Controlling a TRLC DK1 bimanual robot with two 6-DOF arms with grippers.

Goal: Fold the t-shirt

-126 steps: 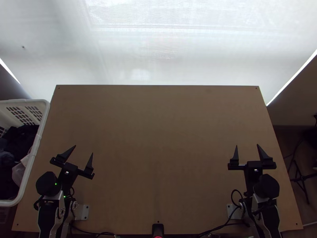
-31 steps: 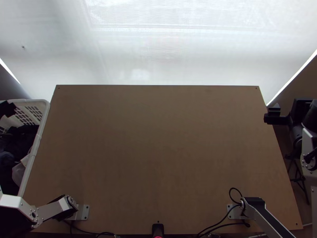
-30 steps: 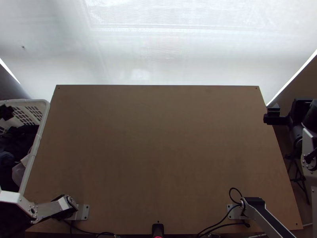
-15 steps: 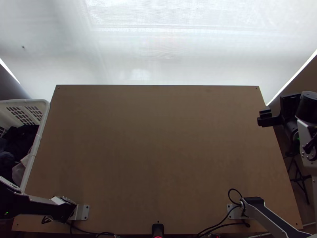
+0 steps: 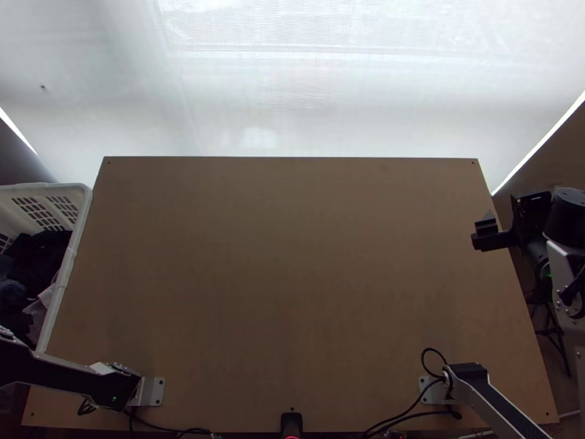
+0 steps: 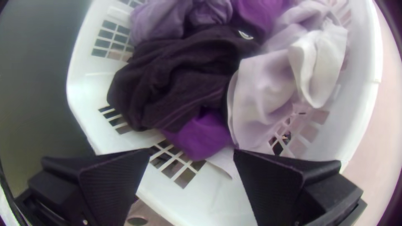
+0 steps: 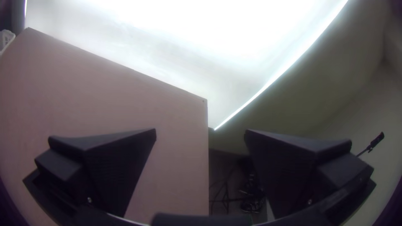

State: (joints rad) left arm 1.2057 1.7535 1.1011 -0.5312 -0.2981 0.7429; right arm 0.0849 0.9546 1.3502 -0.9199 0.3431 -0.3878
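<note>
Left claw [image 6: 192,151], one: open, nothing between its fingers, poised over the basket with its tips toward the heap. Basket [image 6: 81,96], one, white, slotted: below the claw and ahead of it, beside the table [image 5: 292,256]. Contents, all bunched: dark cloth [image 6: 180,79], small pale mark, out past the gap between the tips; purple cloth [image 6: 205,136], a tuft, nearer the tips than the dark; white cloth [image 6: 264,88], against the dark, on its table side; lilac cloth [image 6: 161,21], farther from the tips. T-shirt: presumably one of these; which, cannot be told. Right claw [image 7: 200,131], one: spread, unladen, well apart, across the table from the left. Governing relation: the heap lies straight ahead of the left claw — much the nearer of the two — and shows no clear long axis. Step, as judged: the pick, ahead of any folding. Likely fault: pinching two pieces together.
</note>
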